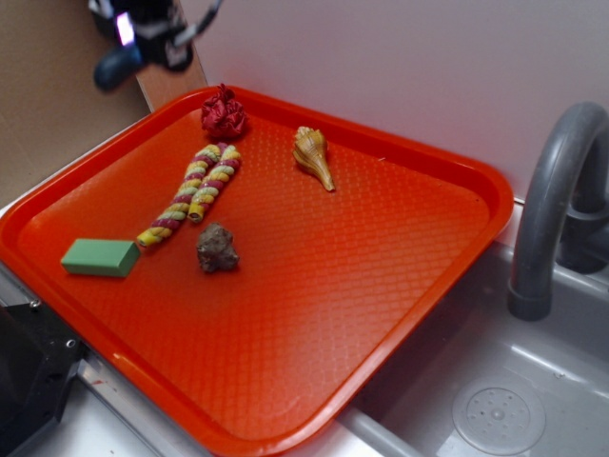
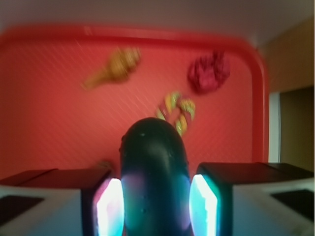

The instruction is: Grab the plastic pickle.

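Note:
The plastic pickle (image 2: 155, 177), a smooth dark blue-grey oblong, fills the space between my two glowing pads (image 2: 109, 206) in the wrist view. In the exterior view the pickle (image 1: 116, 67) hangs high above the tray's far left corner, held in my gripper (image 1: 143, 43), which is shut on it. One rounded end of the pickle sticks out past the fingers. The orange tray (image 1: 381, 314) lies well below.
On the tray lie a green block (image 1: 99, 257), a grey-brown rock (image 1: 217, 248), a twisted yellow-and-red rope toy (image 1: 195, 191), a dark red crumpled ball (image 1: 225, 113) and a tan seashell (image 1: 313, 156). A grey faucet (image 1: 555, 200) and sink basin (image 1: 495, 400) sit at the right.

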Controlling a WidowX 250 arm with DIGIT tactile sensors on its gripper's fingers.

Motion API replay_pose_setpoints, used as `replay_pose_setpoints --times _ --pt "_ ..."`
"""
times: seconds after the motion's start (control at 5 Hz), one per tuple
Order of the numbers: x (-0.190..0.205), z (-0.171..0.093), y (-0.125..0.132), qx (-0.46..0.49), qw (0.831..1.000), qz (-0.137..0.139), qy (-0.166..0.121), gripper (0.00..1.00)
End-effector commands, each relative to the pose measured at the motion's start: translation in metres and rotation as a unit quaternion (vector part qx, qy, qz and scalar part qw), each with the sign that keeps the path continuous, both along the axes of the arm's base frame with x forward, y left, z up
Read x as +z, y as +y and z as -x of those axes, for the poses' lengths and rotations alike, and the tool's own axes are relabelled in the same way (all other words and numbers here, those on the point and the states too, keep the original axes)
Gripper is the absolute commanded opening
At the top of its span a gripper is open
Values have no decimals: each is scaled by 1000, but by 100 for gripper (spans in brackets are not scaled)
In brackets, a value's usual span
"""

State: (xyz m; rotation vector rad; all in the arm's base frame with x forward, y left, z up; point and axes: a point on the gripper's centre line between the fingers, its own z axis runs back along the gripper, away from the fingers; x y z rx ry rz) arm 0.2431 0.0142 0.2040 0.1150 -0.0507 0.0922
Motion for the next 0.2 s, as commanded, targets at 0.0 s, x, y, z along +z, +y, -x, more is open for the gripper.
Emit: replay_pose_setpoints --times 0.0 --pt "62 5 -7 -45 997 -9 -57 0"
